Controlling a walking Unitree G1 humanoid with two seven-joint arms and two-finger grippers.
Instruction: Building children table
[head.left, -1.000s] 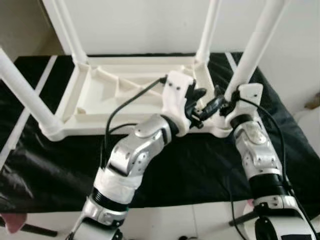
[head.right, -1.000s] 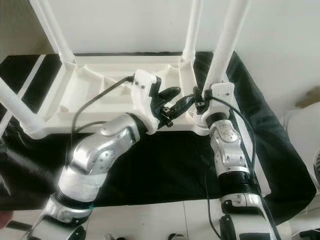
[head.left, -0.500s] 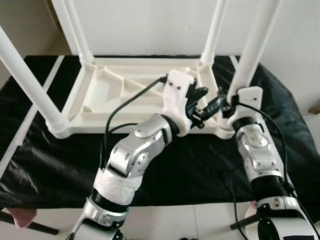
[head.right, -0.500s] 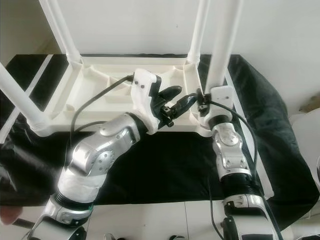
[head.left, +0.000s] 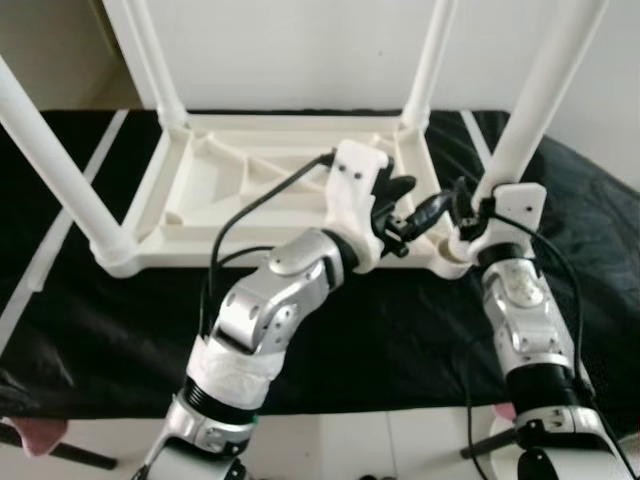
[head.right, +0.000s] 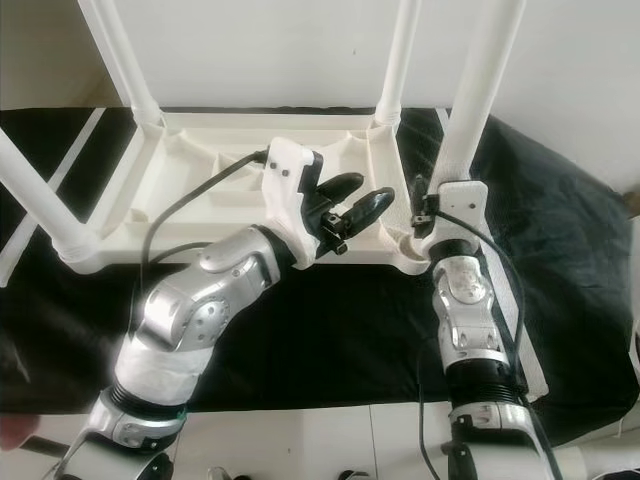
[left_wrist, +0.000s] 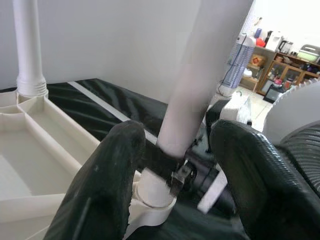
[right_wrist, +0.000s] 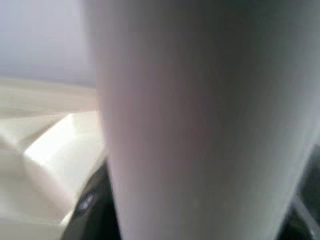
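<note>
Table (head.left: 250, 190), upside down on black-draped worktop (head.left: 380, 330), looks light, stiff, slick plastic; right fingers (left_wrist: 187, 172) clamp near-right leg (head.right: 480, 90) just above its socket, left fingers (head.right: 345, 205) spread empty beside it — grip low.

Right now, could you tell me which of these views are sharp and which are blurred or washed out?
Both eye views are sharp, though the wall behind is bright; the left wrist view keeps the black fingers fairly crisp, with the background room overexposed; the right wrist view is badly out of focus, the table leg sitting too close to the lens.
</note>
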